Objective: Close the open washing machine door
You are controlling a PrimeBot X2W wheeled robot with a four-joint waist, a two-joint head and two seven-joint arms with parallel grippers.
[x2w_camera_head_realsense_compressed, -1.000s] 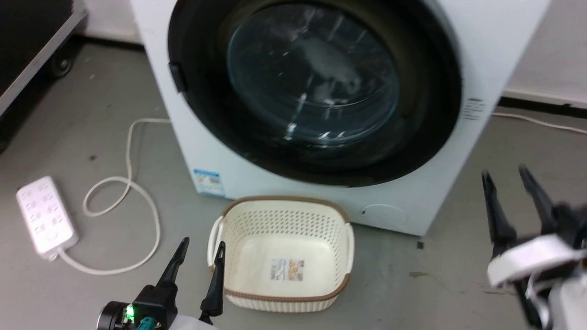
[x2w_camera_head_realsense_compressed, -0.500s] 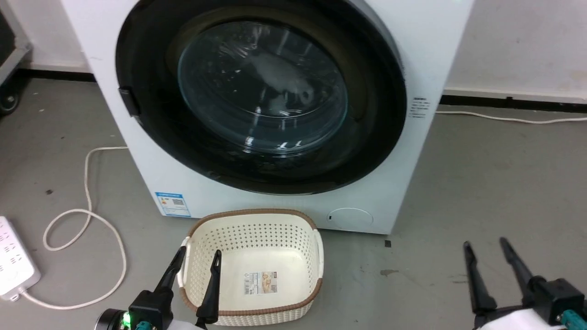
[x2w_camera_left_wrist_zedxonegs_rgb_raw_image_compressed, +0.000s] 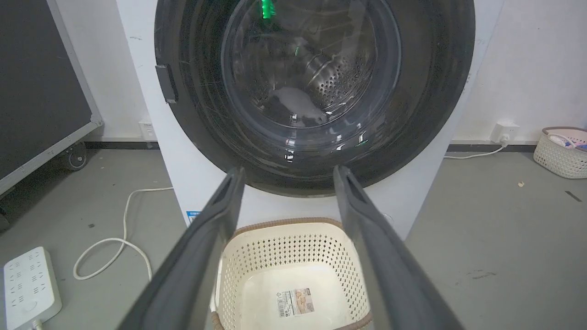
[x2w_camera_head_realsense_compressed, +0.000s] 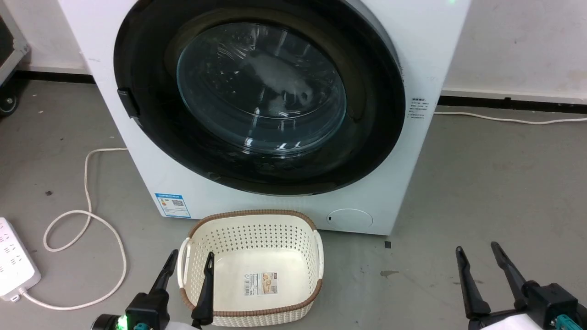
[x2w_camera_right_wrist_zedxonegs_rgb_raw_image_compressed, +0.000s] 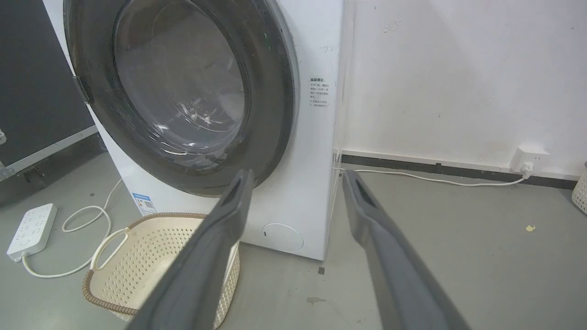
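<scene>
Black-rimmed washing machine door (x2w_camera_head_realsense_compressed: 260, 91) lies flat against the front of the white washing machine (x2w_camera_head_realsense_compressed: 284, 213).
Left gripper (x2w_camera_head_realsense_compressed: 192, 253), by a cream basket (x2w_camera_head_realsense_compressed: 250, 215), and right gripper (x2w_camera_head_realsense_compressed: 477, 247) hover low, fingers spread, holding nothing.

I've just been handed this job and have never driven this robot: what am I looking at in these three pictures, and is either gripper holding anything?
The head view looks down from the robot's head. The dark prongs at its bottom are the left gripper and right gripper, both open, holding nothing. Each wrist view looks out between that gripper's own two fingers. Ahead stands the white washing machine; its round black door looks flat against the front, though I cannot tell whether it latched. On the floor sit an empty cream basket and, to the left, a white power strip with its cable.
</scene>
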